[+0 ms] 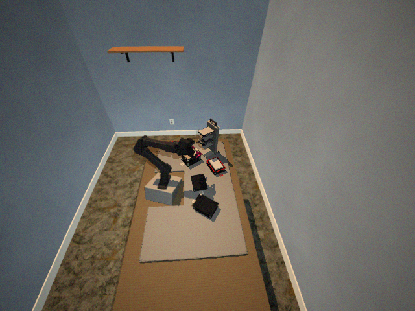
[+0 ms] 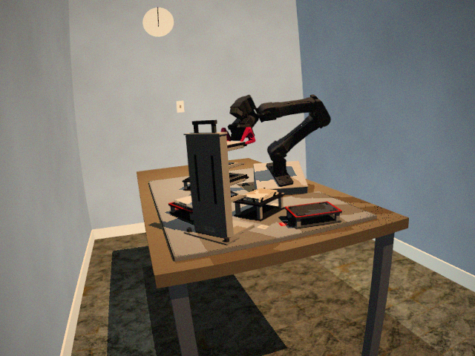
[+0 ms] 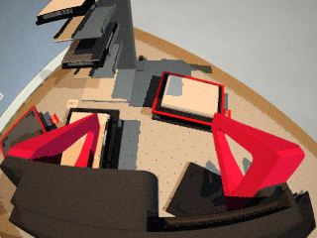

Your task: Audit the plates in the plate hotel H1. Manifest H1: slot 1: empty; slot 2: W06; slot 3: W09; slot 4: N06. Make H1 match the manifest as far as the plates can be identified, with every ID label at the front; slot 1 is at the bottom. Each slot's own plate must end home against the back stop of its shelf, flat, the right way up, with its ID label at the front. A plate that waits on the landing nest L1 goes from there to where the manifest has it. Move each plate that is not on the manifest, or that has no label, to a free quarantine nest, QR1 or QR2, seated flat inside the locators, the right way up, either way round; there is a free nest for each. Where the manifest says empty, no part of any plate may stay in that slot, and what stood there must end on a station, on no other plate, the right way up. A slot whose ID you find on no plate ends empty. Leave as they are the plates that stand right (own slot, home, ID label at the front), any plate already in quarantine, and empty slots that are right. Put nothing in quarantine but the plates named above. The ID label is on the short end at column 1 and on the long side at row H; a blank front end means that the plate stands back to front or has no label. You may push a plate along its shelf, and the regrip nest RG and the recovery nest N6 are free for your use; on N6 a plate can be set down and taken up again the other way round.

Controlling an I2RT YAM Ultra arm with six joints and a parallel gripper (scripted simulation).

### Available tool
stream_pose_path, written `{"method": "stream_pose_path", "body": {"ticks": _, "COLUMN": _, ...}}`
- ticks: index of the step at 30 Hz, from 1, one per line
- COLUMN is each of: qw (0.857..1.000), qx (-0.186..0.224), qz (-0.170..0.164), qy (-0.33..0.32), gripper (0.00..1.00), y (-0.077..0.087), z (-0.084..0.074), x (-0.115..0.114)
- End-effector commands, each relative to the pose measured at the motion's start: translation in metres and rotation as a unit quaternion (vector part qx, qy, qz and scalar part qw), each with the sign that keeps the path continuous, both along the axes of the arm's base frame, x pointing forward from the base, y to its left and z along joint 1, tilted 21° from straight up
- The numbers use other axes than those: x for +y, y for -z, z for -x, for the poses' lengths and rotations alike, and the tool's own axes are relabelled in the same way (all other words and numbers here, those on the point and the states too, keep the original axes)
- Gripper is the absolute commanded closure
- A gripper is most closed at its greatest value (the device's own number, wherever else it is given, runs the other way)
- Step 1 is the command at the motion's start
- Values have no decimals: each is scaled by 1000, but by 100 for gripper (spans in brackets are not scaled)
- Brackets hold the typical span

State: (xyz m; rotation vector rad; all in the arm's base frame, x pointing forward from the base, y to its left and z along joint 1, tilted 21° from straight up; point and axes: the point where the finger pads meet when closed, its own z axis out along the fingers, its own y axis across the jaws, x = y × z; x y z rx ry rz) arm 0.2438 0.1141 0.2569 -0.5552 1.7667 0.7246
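The plate hotel H1 [image 2: 208, 184] is a grey tower with shelves; it also shows in the wrist view [image 3: 99, 7] and in the top view [image 1: 209, 135]. My gripper [image 2: 241, 136] with red fingers is open and empty, in the air in front of the top shelf [image 3: 158, 153]. A red-framed nest holds a tan plate [image 3: 188, 95]. A black-framed nest holds another tan plate [image 3: 86, 135], partly hidden by my left finger. No labels are readable.
A second red-framed nest [image 2: 312, 211] stands without a plate near the table's front right. Two dark nests [image 1: 198, 182] [image 1: 205, 205] stand on the mat. The arm's grey pedestal [image 1: 164, 190] stands to their left.
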Motion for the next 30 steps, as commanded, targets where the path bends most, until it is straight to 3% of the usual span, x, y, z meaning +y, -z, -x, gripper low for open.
{"method": "stream_pose_path", "body": {"ticks": 1, "qw": 1000, "qx": 14, "qz": -5, "qy": 27, "gripper": 0, "y": 1, "z": 1, "x": 1}}
{"method": "stream_pose_path", "body": {"ticks": 8, "qw": 1000, "qx": -2, "qz": -7, "qy": 27, "gripper": 0, "y": -18, "z": 11, "x": 17}}
{"method": "stream_pose_path", "body": {"ticks": 30, "qw": 1000, "qx": 8, "qz": -12, "qy": 27, "gripper": 0, "y": -31, "z": 50, "x": 66}}
